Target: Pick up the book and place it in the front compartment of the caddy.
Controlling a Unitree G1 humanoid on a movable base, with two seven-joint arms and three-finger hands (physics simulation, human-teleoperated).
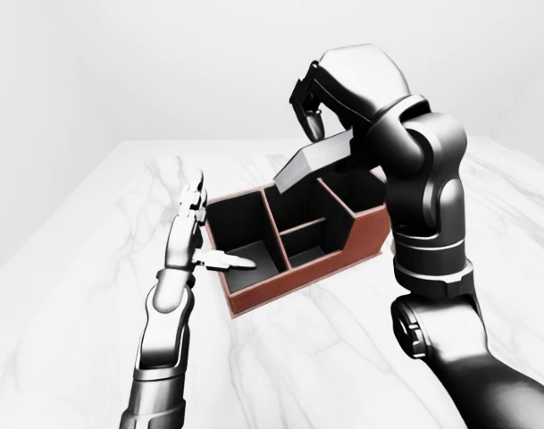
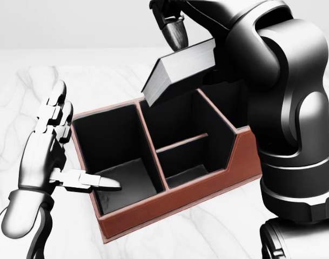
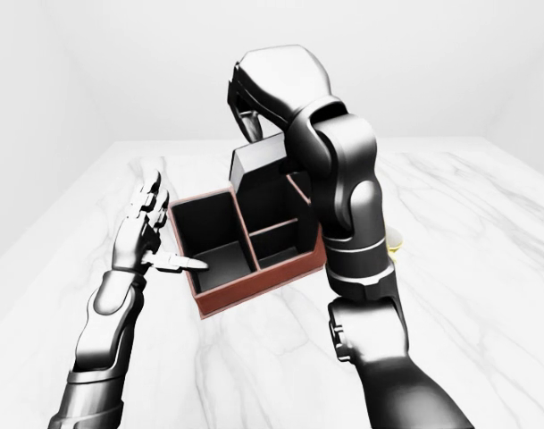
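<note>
The right hand [image 2: 172, 24] was clamped on the book [image 2: 180, 70], with one dark finger lying across the upper cover and the rest of the grip hidden behind the arm. The book hung in the air just under that hand, tilted so that its lower corner pointed down toward the caddy [image 2: 175, 208]. It touched nothing but the fingers.

Below the right hand the caddy stood on the marble table [image 2: 218, 232]. It showed a long bin toward the left hand and, directly beneath the book, two smaller bins split by a low divider. All of them looked bare inside.

The left hand [image 2: 48, 145] stood beside the caddy's outer wall with its fingers spread and pointing up. Its thumb [image 2: 91, 181] reached over the rim into the long bin, and it held nothing.

As a judgement, the pick-up was done and the placing was not. The book was lifted and carried over the caddy but had not yet entered any bin. What remained was to bring it down into the front bin, which I took to be the smaller one nearer the low cut-away wall, and then let go.
</note>
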